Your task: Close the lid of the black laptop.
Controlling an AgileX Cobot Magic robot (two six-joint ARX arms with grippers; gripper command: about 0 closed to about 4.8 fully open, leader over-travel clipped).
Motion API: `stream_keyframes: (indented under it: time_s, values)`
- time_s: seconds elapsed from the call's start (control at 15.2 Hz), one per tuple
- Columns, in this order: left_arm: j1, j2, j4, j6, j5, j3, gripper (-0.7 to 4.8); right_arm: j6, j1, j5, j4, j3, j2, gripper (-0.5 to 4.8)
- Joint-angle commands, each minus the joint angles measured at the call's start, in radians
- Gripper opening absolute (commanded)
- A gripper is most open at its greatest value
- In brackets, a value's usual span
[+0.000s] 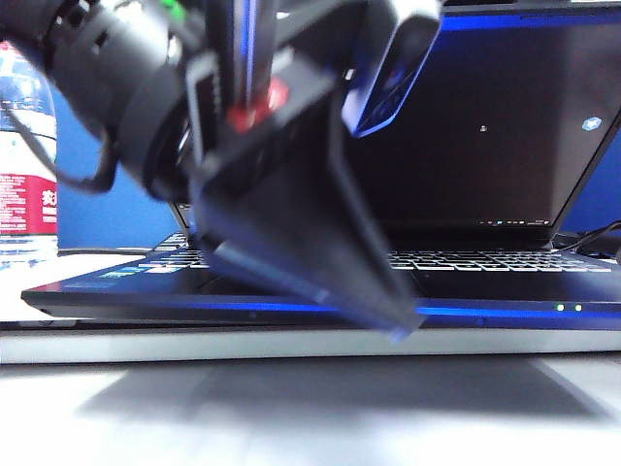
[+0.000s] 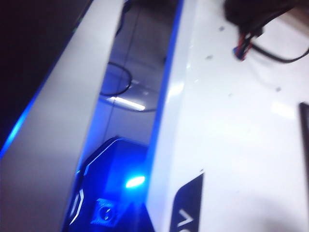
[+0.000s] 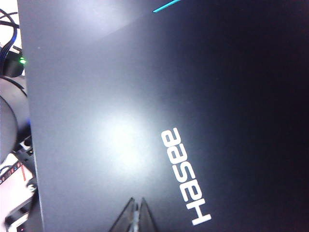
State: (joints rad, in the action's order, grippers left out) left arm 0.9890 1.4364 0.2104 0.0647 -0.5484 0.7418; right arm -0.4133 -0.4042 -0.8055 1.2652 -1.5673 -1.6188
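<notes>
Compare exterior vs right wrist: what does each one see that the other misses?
Exterior only: the black laptop's keyboard, green LEDs, a bottle, and the left gripper, blurred in the foreground, so I can't tell if it's open or shut. Right wrist only: the white Hasee logo on the outer shell, and the right gripper, shut, tips by that shell. Both: the lid, standing open, seen from opposite faces.
</notes>
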Motion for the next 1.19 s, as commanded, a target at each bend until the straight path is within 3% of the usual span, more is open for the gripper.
stream_keyframes:
  time_s: [0.07,0.59,1.19]
  values:
    - [0.001,0.005,0.041,0.04,0.142,0.002,-0.05,-0.006,-0.004,0.002,0.012,0.001,0.003,-0.06]
    - [0.005,0.005,-0.045,0.116,0.373,-0.002,-0.05,-0.007,-0.004,0.003,0.001,0.001,0.003,-0.06]
    - [0.005,0.014,-0.134,0.114,0.436,-0.003,-0.05,-0.006,-0.004,0.047,0.025,0.021,0.003,-0.06]
